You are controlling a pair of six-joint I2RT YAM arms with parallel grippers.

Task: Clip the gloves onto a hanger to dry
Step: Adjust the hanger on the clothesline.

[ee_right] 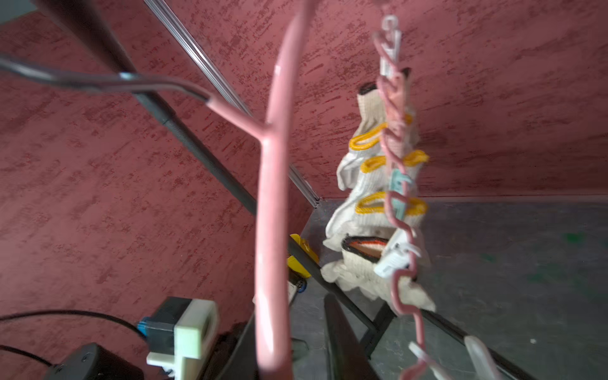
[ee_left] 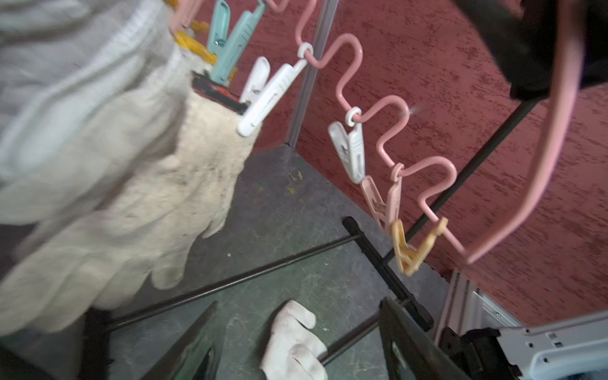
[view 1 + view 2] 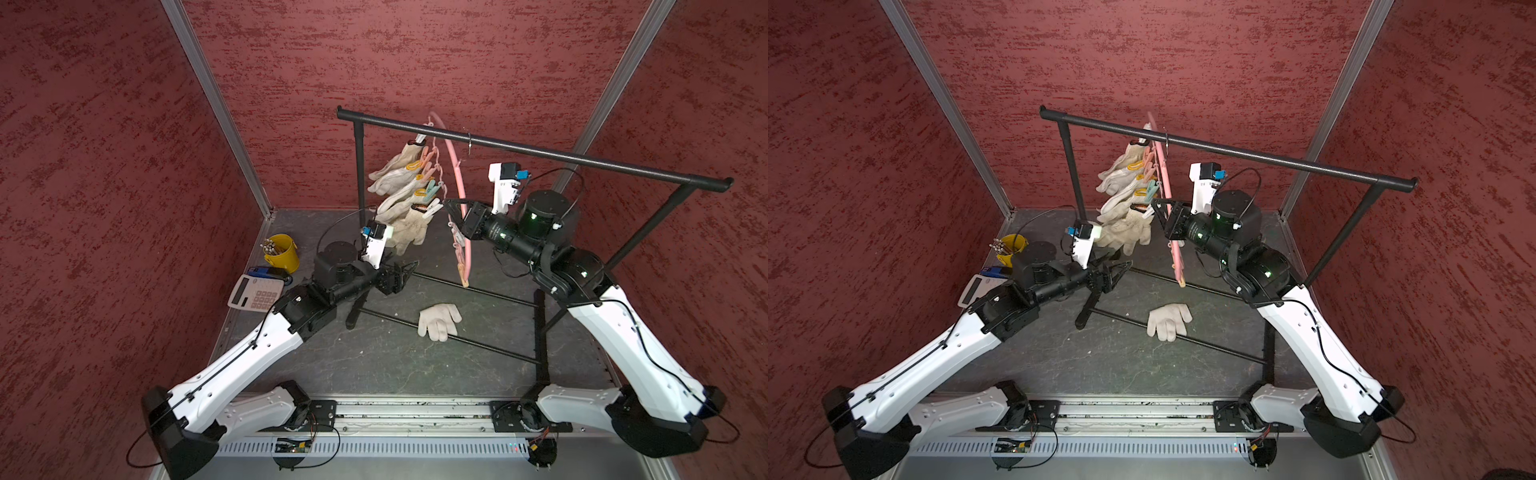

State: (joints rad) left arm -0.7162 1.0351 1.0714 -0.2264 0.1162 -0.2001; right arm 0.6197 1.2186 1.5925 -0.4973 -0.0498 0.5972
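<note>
Far left, at 9 o'clock on the floor: a yellow cup and a calculator, both well apart from the work.

Left gripper: jaws stand wide apart and hold nothing. In the left wrist view its fingers frame the loose glove on the floor. The clipped gloves hang at 12 o'clock from it, with the lowest fingertips near the wrist camera. Contact cannot be told. The lowest clipped glove has a red-black cuff pinched by a white pin. The pins further along the wavy bar are empty.

Hanger: suspended by its hook from the rack, and seen nearly edge-on in both top views. The gloves hang on its 9 o'clock side.

Loose glove: at 5 o'clock from the left gripper and well apart from both grippers. It is draped over the rack's lower bar, fingers pointing to 6 o'clock.

Right gripper: level with the lowest clipped glove, at 3 o'clock from it. Jaws are parted and the hanger's arch runs between them. A gap shows on one side of the arch, so it is not clamped.
</note>
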